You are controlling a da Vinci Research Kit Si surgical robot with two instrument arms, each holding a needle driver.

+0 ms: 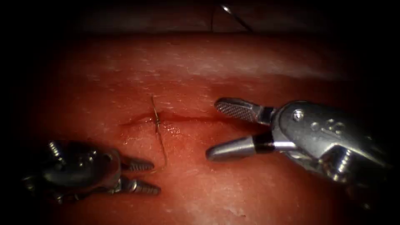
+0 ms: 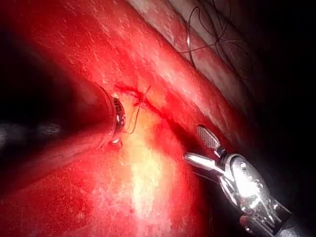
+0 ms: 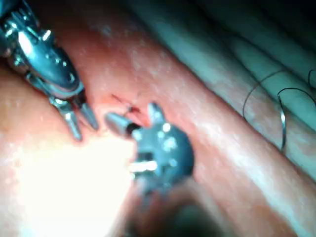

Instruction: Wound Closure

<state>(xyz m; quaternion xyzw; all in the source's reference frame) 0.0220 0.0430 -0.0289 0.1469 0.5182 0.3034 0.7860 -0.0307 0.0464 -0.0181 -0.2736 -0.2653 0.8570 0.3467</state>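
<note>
Tissue (image 1: 200,187) takes up my endoscope view, with the cut (image 1: 175,118) running as a thin dark line across its middle. Red fluid (image 1: 166,129) wets the surface around it.

At the left I see my left tool (image 1: 143,177), low and short of the cut, jaws a little apart and holding nothing. Just right of its tips a tail of thread (image 1: 160,139) trails down from a stitch (image 1: 157,121) that crosses the cut, with a short end standing up above it. The thread is not in either tool.

Further right, my right tool (image 1: 214,129) comes in with jaws wide apart: the upper jaw lies over the line of the cut, the lower one below it. It grips nothing and sits clear of the stitch.

The needle (image 1: 235,16) lies loose beyond the far edge of the tissue, well away from both tools and out of the tissue. My right wrist view shows its curve (image 3: 282,126) resting there with thread looping off it.
</note>
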